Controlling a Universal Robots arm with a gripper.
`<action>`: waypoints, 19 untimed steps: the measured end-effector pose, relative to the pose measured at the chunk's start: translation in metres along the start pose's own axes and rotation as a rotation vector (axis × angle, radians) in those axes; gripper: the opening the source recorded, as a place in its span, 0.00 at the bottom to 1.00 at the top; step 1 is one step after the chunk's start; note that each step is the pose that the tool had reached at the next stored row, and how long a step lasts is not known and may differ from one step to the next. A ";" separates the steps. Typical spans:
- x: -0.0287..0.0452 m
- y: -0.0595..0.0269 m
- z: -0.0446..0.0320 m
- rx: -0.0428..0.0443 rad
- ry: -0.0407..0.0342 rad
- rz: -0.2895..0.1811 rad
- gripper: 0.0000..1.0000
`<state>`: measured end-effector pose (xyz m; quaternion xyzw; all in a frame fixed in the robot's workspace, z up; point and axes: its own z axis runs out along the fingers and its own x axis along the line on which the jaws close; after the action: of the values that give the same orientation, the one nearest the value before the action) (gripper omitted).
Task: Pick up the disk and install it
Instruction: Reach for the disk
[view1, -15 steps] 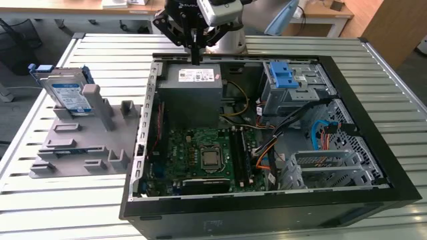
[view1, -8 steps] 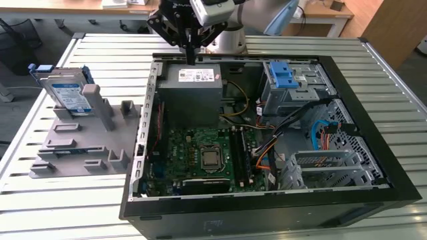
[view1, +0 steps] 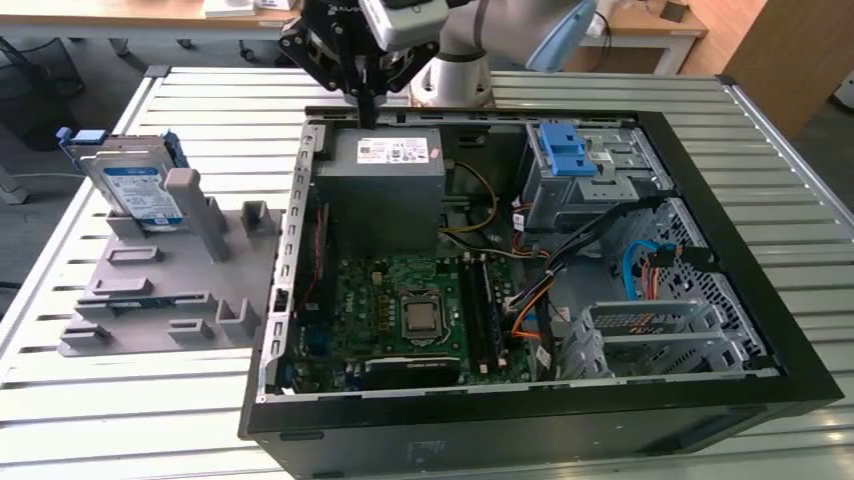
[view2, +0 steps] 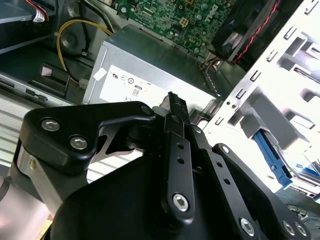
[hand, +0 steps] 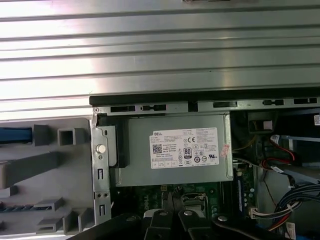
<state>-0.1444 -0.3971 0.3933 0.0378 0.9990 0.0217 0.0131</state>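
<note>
**While the disk (view1: 138, 190) stands in its holder (view1: 160, 290), the claw (view1: 363, 108) hangs closed above the computer case (view1: 534, 410)**

An open black computer case lies on its side on a slatted metal table (view1: 120, 410), its inside facing up. In the exterior view, the robot arm (view1: 467, 40) reaches in from the far edge of the table. Its black claw points straight down, with its tip just above the far rim of the case, over the grey power-supply box (view1: 387, 165). The fingers are pressed together and have hold of nothing. In the second wrist view the claw (view2: 172, 100) appears as wide black linkages with narrow closed fingertips, with the power-supply box (view2: 150, 65) and its white sticker beyond it.

The disk is well apart from the claw, outside the case, toward the exterior view's left. It stands upright on its edge in a slot at the far end of a grey moulded holder. Its white label with a blue band faces the camera, and blue plastic rails show along its edges.

Inside the case, a green motherboard (view1: 414, 310) lies below the power-supply box. A metal drive cage (view1: 587, 170) with a blue latch sits toward the exterior view's right.
</note>
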 end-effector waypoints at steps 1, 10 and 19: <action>0.0015 0.0000 0.0000 0.0000 0.0000 0.000 0.11; 0.0152 -0.0004 -0.0003 0.0000 -0.0001 0.000 0.11; 0.0250 -0.0003 0.0000 -0.0001 0.0001 0.000 0.11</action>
<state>-0.1693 -0.3956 0.3926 0.0379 0.9990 0.0218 0.0130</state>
